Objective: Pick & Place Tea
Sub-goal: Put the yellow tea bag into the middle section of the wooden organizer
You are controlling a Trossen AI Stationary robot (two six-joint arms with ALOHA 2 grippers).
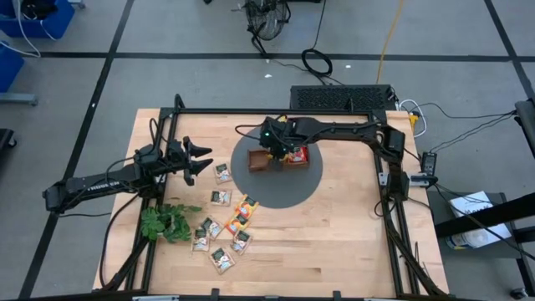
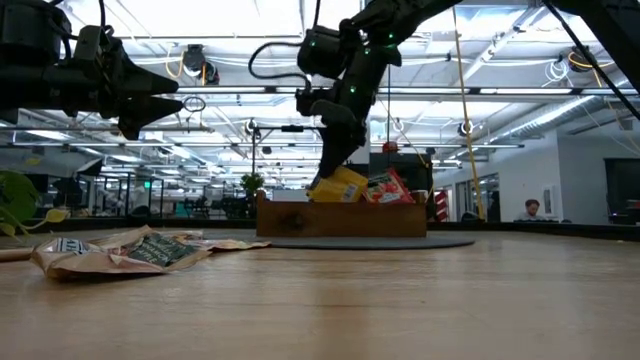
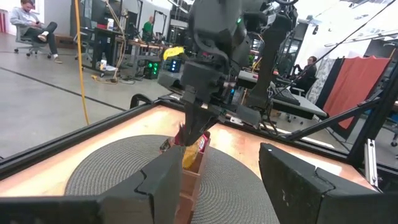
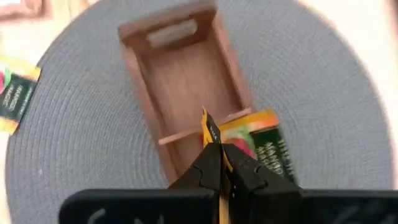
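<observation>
A brown wooden tray (image 1: 266,161) stands on a round grey mat (image 1: 276,191). My right gripper (image 4: 221,155) hovers over it, shut on an orange-yellow tea sachet (image 4: 209,127). Another orange-yellow sachet (image 4: 264,149) and a red one (image 2: 390,187) sit in the tray, sticking up over its rim. Several more sachets (image 1: 221,197) lie flat on the table toward the near left. My left gripper (image 1: 201,163) is open in the air left of the mat and touches nothing. My right gripper pinches the orange-yellow sachet by one edge (image 4: 211,138) between its two fingertips. The fingers (image 2: 335,160) slant down from above and from the table's right. The sachet stands edge-on below them, over the tray's divider. Whether its lower end touches the tray, I cannot tell.
A green plant sprig (image 1: 165,223) lies on the table at the near left, beside the loose sachets. One orange sachet (image 4: 15,93) lies by the mat's edge. A dark frame (image 1: 393,192) runs round the table top. The near right of the table is bare wood.
</observation>
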